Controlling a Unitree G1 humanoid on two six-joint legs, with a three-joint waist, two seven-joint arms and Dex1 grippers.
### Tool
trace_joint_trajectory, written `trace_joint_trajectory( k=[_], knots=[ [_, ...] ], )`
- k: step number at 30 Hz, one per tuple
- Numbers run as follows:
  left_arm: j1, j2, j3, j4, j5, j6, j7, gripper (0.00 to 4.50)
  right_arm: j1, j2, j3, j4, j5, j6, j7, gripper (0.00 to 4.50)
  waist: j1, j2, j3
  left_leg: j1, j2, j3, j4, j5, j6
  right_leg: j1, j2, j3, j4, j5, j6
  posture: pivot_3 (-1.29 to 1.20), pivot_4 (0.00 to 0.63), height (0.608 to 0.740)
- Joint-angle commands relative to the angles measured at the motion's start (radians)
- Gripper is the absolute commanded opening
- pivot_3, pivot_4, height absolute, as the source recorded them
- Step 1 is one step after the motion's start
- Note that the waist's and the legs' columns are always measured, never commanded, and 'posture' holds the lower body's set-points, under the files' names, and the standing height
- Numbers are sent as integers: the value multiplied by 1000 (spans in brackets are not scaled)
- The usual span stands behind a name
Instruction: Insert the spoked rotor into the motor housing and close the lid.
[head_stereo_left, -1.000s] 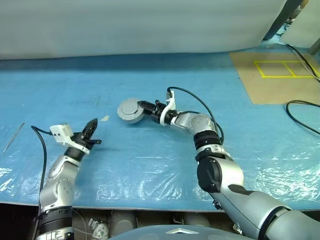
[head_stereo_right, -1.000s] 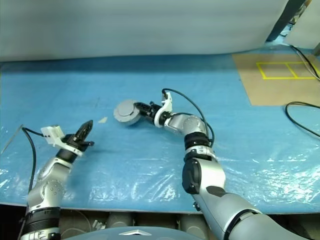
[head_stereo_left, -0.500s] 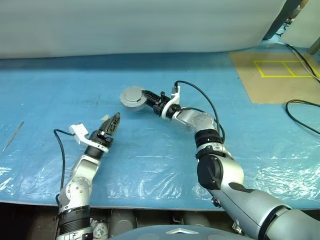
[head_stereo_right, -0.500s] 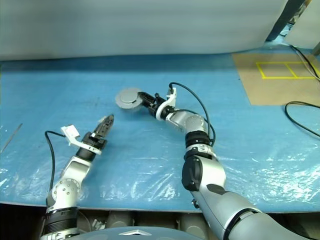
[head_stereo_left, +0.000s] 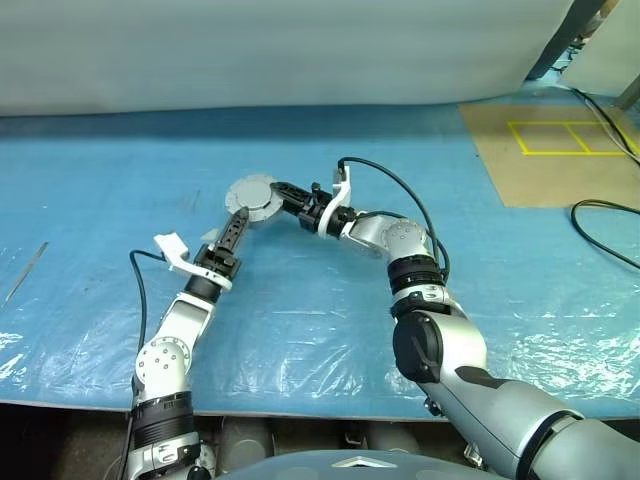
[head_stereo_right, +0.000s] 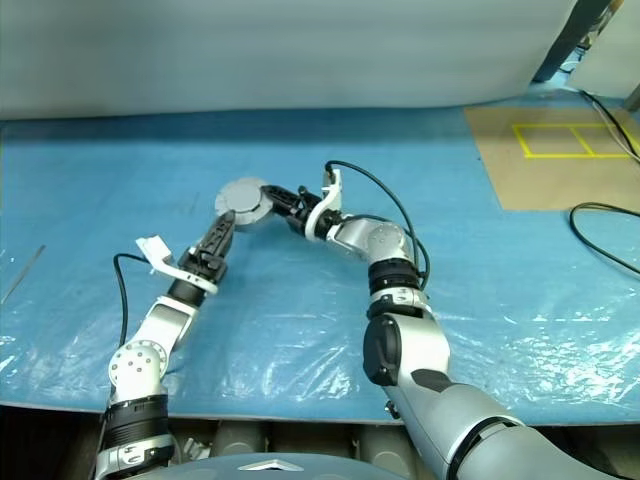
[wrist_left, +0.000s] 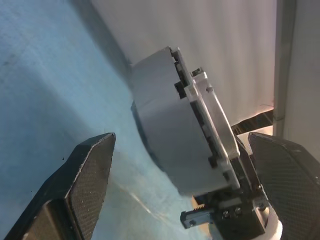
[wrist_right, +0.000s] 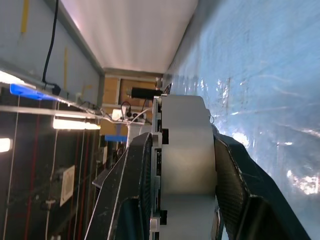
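A: Where is the motor housing (head_stereo_left: 252, 197)?

B: It is held up above the blue sheet (head_stereo_left: 300, 330), clamped in the right gripper (head_stereo_left: 284, 192). The head views show it as a round grey disc near the middle of the table, its flat face turned up.

A: Is anything inside it?

B: That cannot be told. The right wrist view looks at its plain grey side wall (wrist_right: 186, 150), with one black finger (wrist_right: 132, 200) pressed on each flat face. The left wrist view adds a thinner grey plate (wrist_left: 212, 125) with notched edges sitting against one face of the thick body, and whether that plate is the lid is not clear. No windings or spokes are visible in any view.

A: And the left gripper (head_stereo_left: 236, 222)?

B: Its jaws are spread wide and grasp nothing. In the left wrist view the two black fingers (wrist_left: 85, 180) stand on either side of the housing without touching it. From the head views its tips sit just below the housing.

A: What do the head views give that the wrist views do not?

B: The surroundings. A brown board (head_stereo_left: 545, 150) with yellow tape lines lies at the far right, black cables (head_stereo_left: 605, 215) trail beside it, and a thin pale strip (head_stereo_left: 25, 275) lies on the sheet at the far left, well apart from both arms. A pale wall (head_stereo_left: 280, 50) runs behind the table.

A: Anything in the way?

B: The right gripper covers part of the housing's rim; the left arm's white wrist block (head_stereo_left: 172, 246) stands near it.
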Motion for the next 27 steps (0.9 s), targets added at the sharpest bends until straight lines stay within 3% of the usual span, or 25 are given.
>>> trace_joint_trajectory(
  k=[1, 4, 10, 22, 27],
  knots=[
    [-20, -13, 1, -9, -22, -4, 1, 4476, 10, 78, 20, -66, 52, 18, 42, 1340, 0, 0, 0, 0, 0, 0, 0, 0, 0, 0, 0, 0, 0, 0, 0, 0, 150, 740],
    [-35, -27, -2, 1, -19, -11, 1, 4476, 22, 85, 51, -84, 45, 22, 50, 1340, 1, 0, 0, 0, 0, 0, 1, 0, 0, 0, 0, 0, 1, 0, 0, 0, 150, 740],
    [-59, -48, 35, 26, -30, -48, 16, 3069, 28, 85, 61, -90, 53, 14, 52, 1340, 2, 0, 0, 0, 0, -1, 3, 0, 0, 0, 0, 0, 2, 0, 0, 0, 150, 740],
    [-68, -46, 17, 32, -48, -21, 22, 3018, 27, 89, 86, -97, 52, 10, 58, 1340, 2, 0, 0, 0, 0, -1, 5, 0, 0, 0, 0, 0, 3, 0, 0, 0, 150, 740],
    [-73, -56, 16, 42, -80, -6, 22, 3018, 29, 88, 103, -120, 46, -9, 62, 2945, 1, -1, 0, 0, 0, -1, 5, 0, 0, 0, 0, 0, 3, 0, 0, 0, 150, 740]
  ],
)
